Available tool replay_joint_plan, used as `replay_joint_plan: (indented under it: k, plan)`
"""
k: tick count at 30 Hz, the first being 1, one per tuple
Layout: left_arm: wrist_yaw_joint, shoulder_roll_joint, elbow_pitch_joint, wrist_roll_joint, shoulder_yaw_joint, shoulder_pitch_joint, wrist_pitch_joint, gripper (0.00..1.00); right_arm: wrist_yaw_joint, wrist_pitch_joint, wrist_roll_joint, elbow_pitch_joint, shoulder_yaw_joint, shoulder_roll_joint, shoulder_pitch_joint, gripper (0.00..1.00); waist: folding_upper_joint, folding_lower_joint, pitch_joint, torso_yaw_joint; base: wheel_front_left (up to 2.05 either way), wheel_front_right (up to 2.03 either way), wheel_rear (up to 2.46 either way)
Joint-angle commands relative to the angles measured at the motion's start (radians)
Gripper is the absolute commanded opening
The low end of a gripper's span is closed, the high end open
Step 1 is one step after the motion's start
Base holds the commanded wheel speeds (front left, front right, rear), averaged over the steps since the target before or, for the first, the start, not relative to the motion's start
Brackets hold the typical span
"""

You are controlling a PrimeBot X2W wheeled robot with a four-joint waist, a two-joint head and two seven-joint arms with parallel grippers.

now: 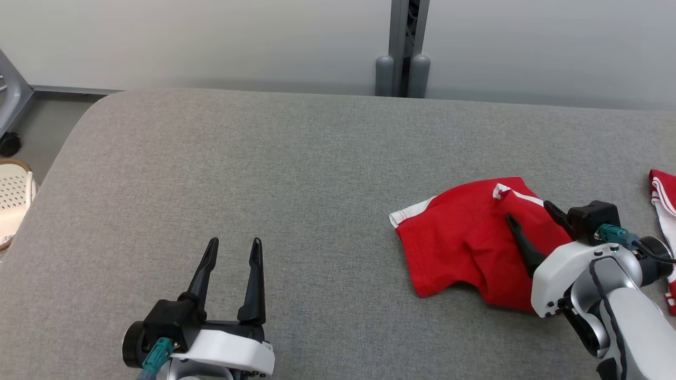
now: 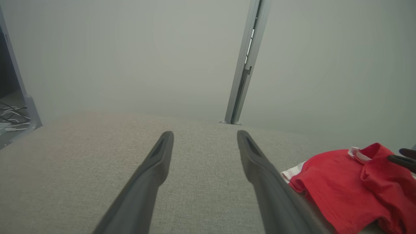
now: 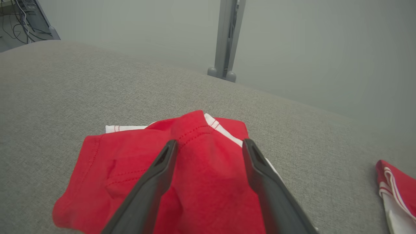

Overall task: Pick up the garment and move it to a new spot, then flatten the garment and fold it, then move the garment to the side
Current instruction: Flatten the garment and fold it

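A red garment [image 1: 465,237] with white trim lies crumpled on the grey padded table [image 1: 296,158], right of centre. My right gripper [image 1: 529,211] hovers over its right part, open, with a raised fold of red cloth between the two fingers [image 3: 162,162] in the right wrist view, where the garment [image 3: 201,175] spreads below. Whether the tips touch the cloth is unclear. My left gripper [image 1: 234,245] stands open at the lower left over bare table, well left of the garment [image 2: 351,185], nothing between its fingers [image 2: 159,159].
A second red and white cloth [image 1: 664,211] lies at the table's right edge. A grey post [image 1: 404,47] stands against the wall behind the table. A woven round thing [image 1: 13,200] and a caster sit on the floor at far left.
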Motion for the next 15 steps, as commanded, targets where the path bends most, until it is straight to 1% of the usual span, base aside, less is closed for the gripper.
replay_joint_plan:
  k: [1, 3, 5, 11, 15]
  plan:
    - [0.005, 0.003, 0.002, -0.005, 0.002, -0.011, 0.000, 1.00, 0.000, 0.002, 0.010, 0.019, 0.011, -0.012, -0.018, 1.00, 0.0000, 0.0000, 0.004, 0.009, 0.00, 0.00, 0.00]
    - [0.006, 0.003, 0.002, -0.006, -0.001, -0.015, 0.000, 1.00, 0.000, 0.008, 0.017, 0.045, 0.023, -0.018, -0.027, 1.00, 0.0000, 0.0000, 0.008, 0.015, 0.00, 0.00, 0.00]
    - [0.006, 0.004, 0.003, -0.007, -0.004, -0.017, 0.000, 1.00, 0.000, 0.008, 0.023, 0.066, 0.037, -0.025, -0.039, 0.00, 0.0000, 0.0000, 0.010, 0.020, 0.00, 0.00, 0.00]
    - [0.004, 0.003, 0.008, -0.009, -0.011, -0.024, 0.000, 1.00, 0.000, -0.029, 0.037, 0.085, 0.052, -0.025, -0.069, 0.00, 0.0000, 0.0000, 0.012, 0.029, 0.00, 0.00, 0.00]
    - [0.006, 0.003, 0.011, -0.009, -0.012, -0.023, 0.000, 1.00, 0.000, -0.054, 0.053, 0.062, 0.092, -0.011, -0.112, 0.00, 0.0000, 0.0000, 0.008, 0.032, 0.00, 0.00, 0.00]
